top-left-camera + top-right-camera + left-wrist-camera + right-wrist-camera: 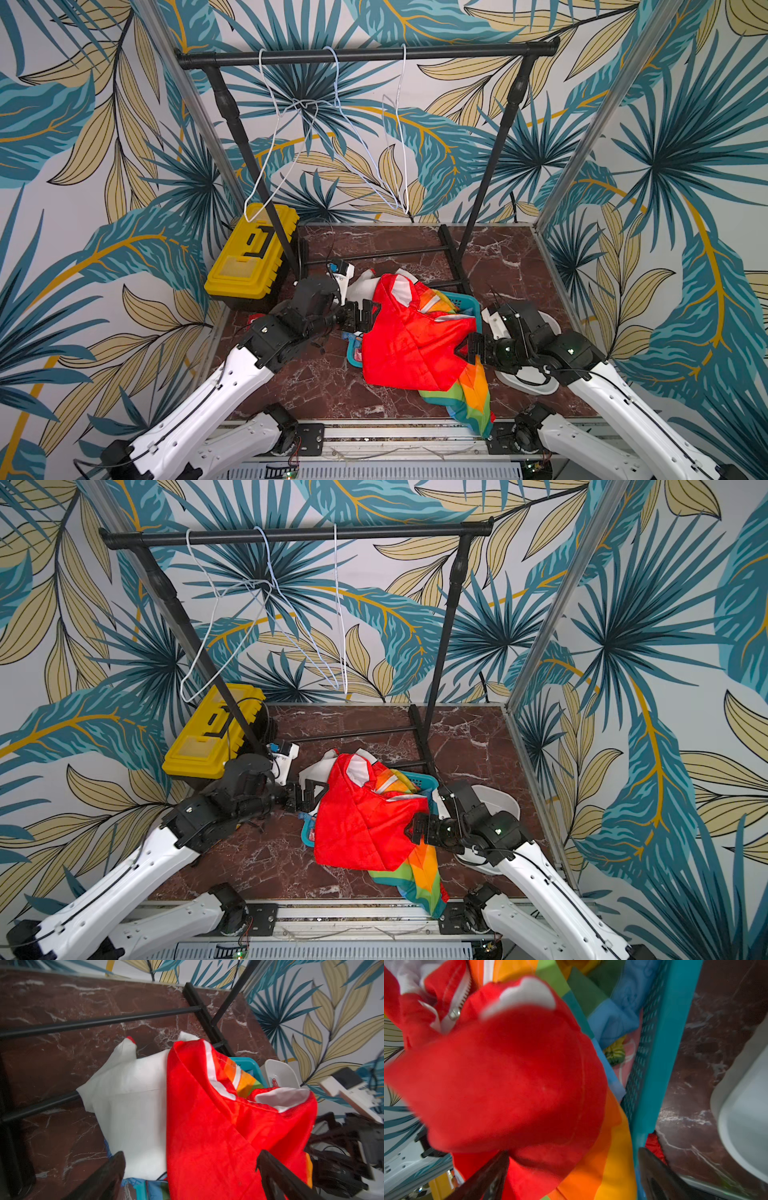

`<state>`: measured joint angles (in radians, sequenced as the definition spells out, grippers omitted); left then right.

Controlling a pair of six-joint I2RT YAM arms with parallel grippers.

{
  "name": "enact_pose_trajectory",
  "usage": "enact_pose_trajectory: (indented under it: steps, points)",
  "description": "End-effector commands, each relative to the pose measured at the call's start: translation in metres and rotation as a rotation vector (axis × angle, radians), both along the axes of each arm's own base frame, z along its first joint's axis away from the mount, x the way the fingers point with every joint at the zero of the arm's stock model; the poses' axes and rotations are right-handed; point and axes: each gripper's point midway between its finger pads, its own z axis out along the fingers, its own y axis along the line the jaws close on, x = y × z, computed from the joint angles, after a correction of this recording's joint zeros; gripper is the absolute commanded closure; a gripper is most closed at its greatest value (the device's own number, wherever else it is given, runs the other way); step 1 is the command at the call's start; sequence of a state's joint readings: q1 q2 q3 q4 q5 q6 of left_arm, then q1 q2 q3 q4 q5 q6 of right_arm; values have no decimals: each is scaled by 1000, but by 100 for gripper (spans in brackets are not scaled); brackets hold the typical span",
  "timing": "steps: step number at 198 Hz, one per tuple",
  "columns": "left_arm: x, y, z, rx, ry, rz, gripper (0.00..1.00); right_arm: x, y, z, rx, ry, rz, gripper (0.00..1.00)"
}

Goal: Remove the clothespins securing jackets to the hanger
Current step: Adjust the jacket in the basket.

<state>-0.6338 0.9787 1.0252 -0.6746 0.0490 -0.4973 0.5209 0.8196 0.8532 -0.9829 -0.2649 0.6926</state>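
In both top views the hangers (305, 104) hang bare and the red-hooded jacket (409, 340) lies heaped over the basket (467, 300) on the tabletop (316, 386), with the left claw (365, 316) and right claw (468, 348) flanking it. Left wrist: jaws wide, empty; a red clothespin (274, 1082) lies in the white bowl (280, 1070). Right wrist: jaws apart astride cloth, gripping nothing. Likely still handling the jacket; next, close the right jaws.

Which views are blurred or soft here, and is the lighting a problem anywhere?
Right wrist view: the red-hooded jacket fills most of the frame, smeared and soft, while the teal basket rim looks crisper. Left wrist view: cloth sharp, the right arm at the edge blurred. Both top views: sharp, evenly lit, no glare.
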Motion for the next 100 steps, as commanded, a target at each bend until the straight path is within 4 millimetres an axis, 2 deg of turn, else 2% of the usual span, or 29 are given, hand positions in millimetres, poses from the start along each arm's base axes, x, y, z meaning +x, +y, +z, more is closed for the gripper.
enact_pose_trajectory:
  steps: [1,21,36,50,66,81,93,100]
  points:
    - [27,1,-9,-40,8,75,0,-20,16,0,104,60,51,8]
    - [41,2,-33,-39,50,94,0,-31,21,-8,116,80,86,11]
    - [46,-6,-47,-49,94,71,0,-33,28,-17,125,103,102,18]
    - [47,-17,-56,-48,135,18,0,-29,33,-20,126,100,111,31]
    - [47,-26,-61,-55,169,-21,0,-19,34,-13,115,52,103,48]
    - [47,-27,-66,-44,179,-29,9,-9,38,-2,130,0,105,64]
    - [46,-28,-70,-42,188,-41,22,0,37,5,113,-37,94,81]
    - [46,-30,-71,-41,193,-48,30,5,37,10,103,-60,97,87]
